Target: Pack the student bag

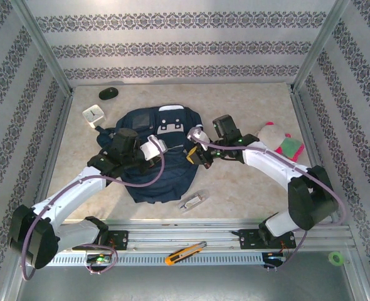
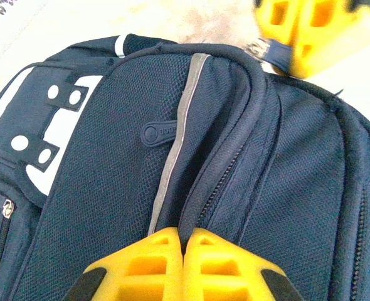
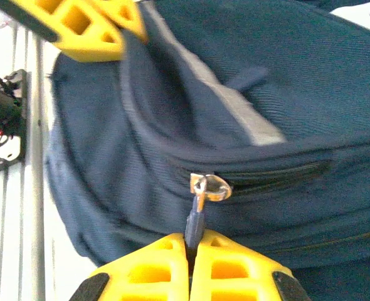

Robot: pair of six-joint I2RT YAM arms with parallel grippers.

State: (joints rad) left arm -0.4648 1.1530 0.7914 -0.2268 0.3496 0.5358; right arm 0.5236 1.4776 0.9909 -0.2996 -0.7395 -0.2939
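**While Gripped Twice, Lies Flat**

While held at two spots, lies flat mid-worktop (image 1: 248, 188) beneath both sets of jaws: one student bag (image 1: 158, 179). At the left jaws, pressed together on a fabric fold by the grey stripe (image 2: 172, 163). At the right jaws, clamped on one zipper pull (image 3: 200, 199).

Beyond the left jaws, by the far edge: one black oval item (image 1: 108, 94), one white square item (image 1: 94, 114). Right of the right jaws: one plush toy (image 1: 278, 141). Nearer than both: one small clear item (image 1: 194, 202), one yellow knife (image 1: 185, 252). Bare room either side of the bag.
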